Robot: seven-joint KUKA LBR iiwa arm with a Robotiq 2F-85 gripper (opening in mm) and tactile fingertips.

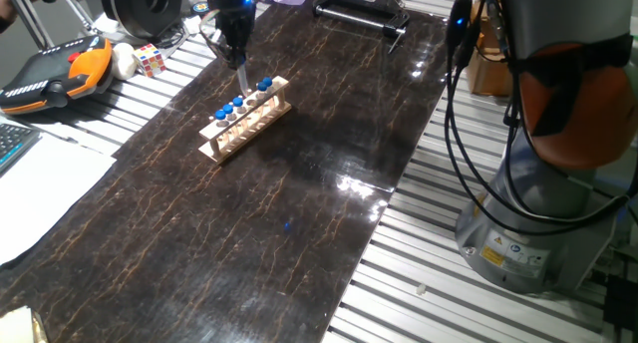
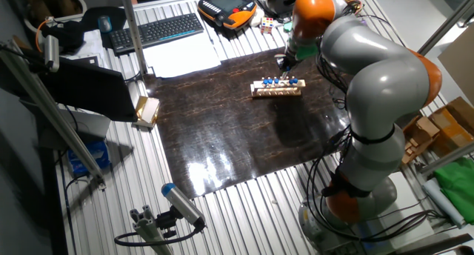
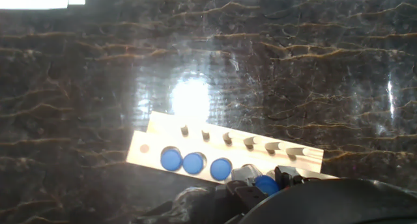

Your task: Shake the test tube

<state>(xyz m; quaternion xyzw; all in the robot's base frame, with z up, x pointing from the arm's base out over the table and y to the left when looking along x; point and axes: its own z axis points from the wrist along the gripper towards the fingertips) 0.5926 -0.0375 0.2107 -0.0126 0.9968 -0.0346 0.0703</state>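
Pincer [image 3: 266, 182] seen closed on slim clear blue-capped test tube [image 3: 266, 185] above light wooden rack [image 1: 245, 119]; tube could be snagged w/ rack if lifted crooked.

We are seeing a dark marbled mat [image 1: 299, 213] lying on the ribbed metal table [image 1: 439, 283]. A wooden rack [image 1: 244, 124] is sitting directly on the mat. Beside the mat, a keyboard [image 2: 155, 31], white paper [image 2: 181, 56], an orange-black handset [image 1: 55, 72] and a puzzle cube [image 1: 150, 59] are lying on the table.
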